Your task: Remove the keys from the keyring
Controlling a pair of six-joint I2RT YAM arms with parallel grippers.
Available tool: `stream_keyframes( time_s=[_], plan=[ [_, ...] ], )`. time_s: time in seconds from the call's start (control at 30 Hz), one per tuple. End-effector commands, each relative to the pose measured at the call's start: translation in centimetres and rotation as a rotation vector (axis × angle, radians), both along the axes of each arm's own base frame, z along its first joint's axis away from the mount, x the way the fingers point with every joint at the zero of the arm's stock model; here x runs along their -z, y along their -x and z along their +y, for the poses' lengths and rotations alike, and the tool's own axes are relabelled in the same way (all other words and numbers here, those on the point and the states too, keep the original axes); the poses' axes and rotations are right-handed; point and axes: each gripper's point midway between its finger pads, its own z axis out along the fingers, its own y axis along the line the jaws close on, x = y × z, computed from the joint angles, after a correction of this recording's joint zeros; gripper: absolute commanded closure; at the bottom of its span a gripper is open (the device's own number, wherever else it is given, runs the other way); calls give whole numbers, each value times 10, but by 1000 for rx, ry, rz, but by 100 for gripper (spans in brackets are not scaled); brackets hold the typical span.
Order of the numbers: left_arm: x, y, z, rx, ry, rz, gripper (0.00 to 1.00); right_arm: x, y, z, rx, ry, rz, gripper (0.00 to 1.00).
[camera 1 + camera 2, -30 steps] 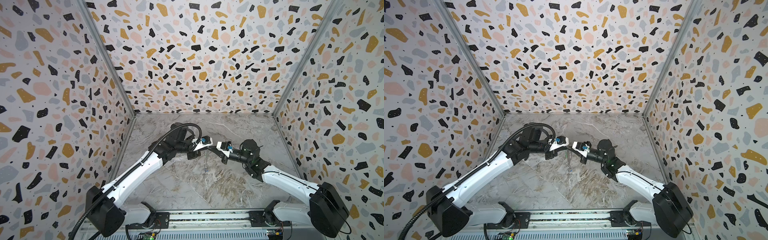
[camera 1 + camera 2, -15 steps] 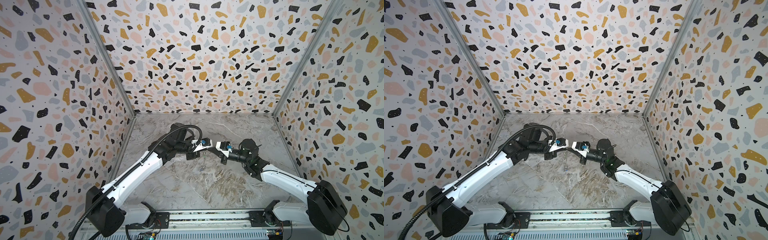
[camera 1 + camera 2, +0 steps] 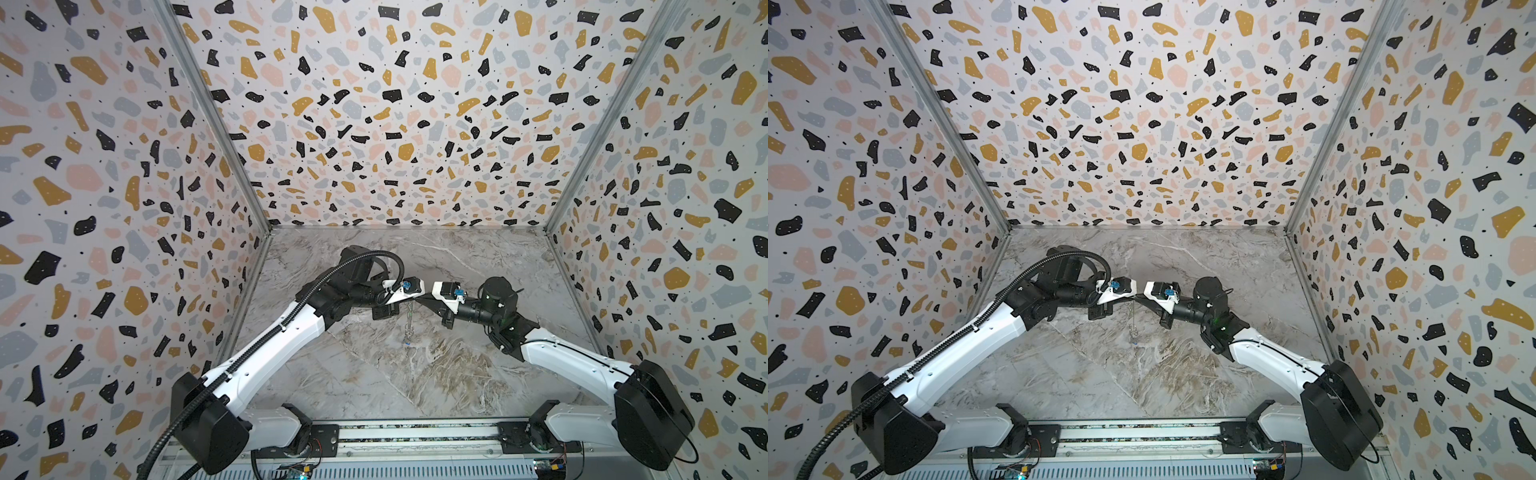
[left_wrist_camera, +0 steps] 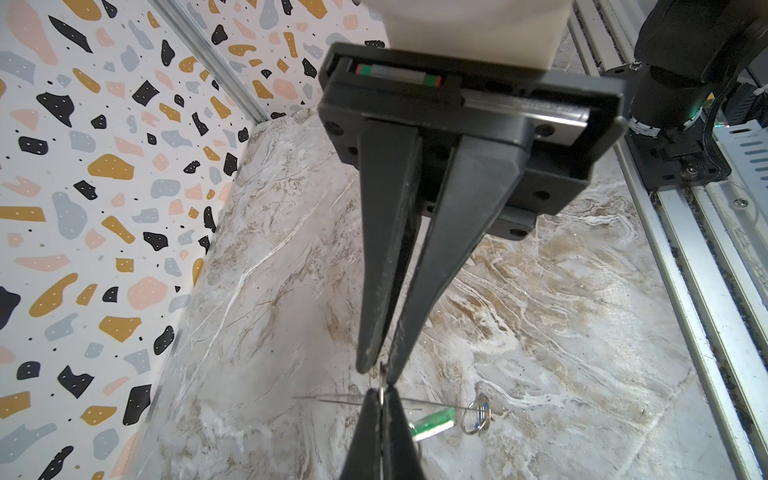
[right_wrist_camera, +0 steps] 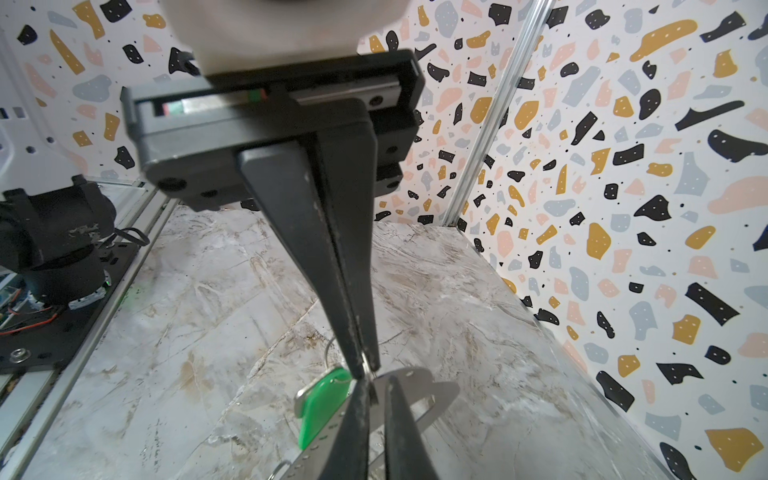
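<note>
Both grippers meet tip to tip above the middle of the marble floor. My left gripper (image 3: pixel 412 294) (image 4: pixel 381 392) is shut on a thin wire ring of the keyring (image 3: pixel 409 320) (image 3: pixel 1133 318), which hangs straight down below the tips. Its flat slotted plate (image 5: pixel 415 380) shows in the right wrist view. My right gripper (image 3: pixel 420 298) (image 5: pixel 376 380) straddles the same wire ring, its jaws a narrow gap apart. The green key (image 4: pixel 432 422) (image 5: pixel 322 401) hangs beside the plate. A sliver of the blue key (image 4: pixel 478 422) (image 3: pixel 406 343) shows at a wire ring on the plate's lower end.
Terrazzo-patterned walls (image 3: pixel 124 208) close in the left, back and right sides. A metal rail (image 3: pixel 415 436) with both arm bases runs along the front edge. The right arm's black base motor (image 4: pixel 681 104) shows in the left wrist view.
The two grippers stay tip to tip and have hardly moved. The keyring still hangs below them.
</note>
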Motion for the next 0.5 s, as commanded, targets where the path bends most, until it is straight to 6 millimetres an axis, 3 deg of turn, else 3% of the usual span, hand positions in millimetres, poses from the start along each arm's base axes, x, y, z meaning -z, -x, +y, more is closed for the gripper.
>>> stream_keyframes(
  time_s=[0.0, 0.47],
  plan=[
    [-19, 13, -9, 80, 60, -25, 100, -22, 1, 4, -25, -36, -29, 86],
    [-23, 12, -10, 83, 70, -39, 100, -18, 11, 8, -97, -37, 6, 90]
  ],
)
